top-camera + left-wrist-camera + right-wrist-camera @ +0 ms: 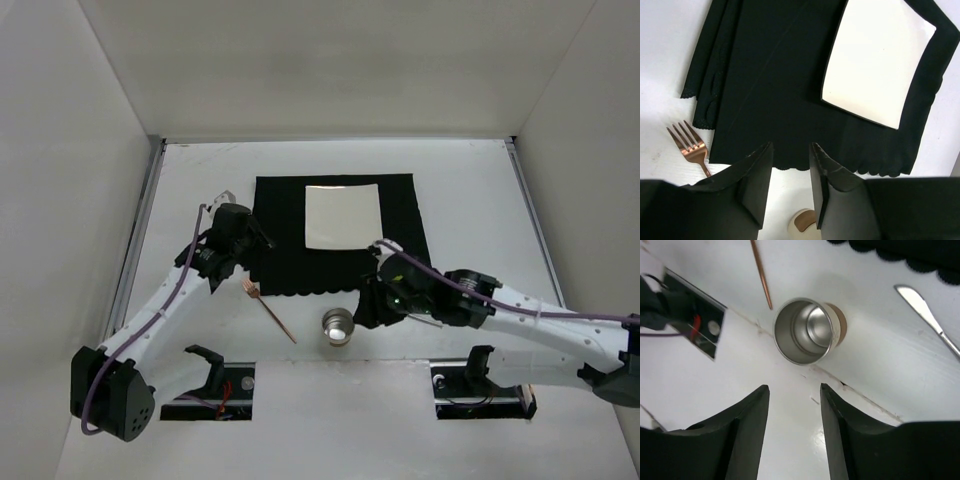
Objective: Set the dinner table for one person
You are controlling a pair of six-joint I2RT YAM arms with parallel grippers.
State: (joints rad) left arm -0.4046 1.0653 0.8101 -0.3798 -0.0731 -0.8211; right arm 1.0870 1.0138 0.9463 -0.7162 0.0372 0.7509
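Fork (689, 144) handle behind left hand (790, 150)

The white desk (470, 190) carried a black scallop-edged mat (770, 75), spread just ahead of the left fingers (757, 175). A copper fork (689, 147) lay on the bare desk to the left of those fingers, its tines beside the mat's edge. A steel cup (805, 330) stood upright ahead of the right fingers (747, 430), apart from them, with a silver utensil (927, 320) lying farther to their right.

A: What colour is the mat (280, 230) at mid-frame?
B: Black, scalloped edge; the plate (343, 214) on it is cream.
A: And the fork (270, 314)?
B: Copper. The cup (337, 325) is silver, copper-based; the table (200, 180) white.
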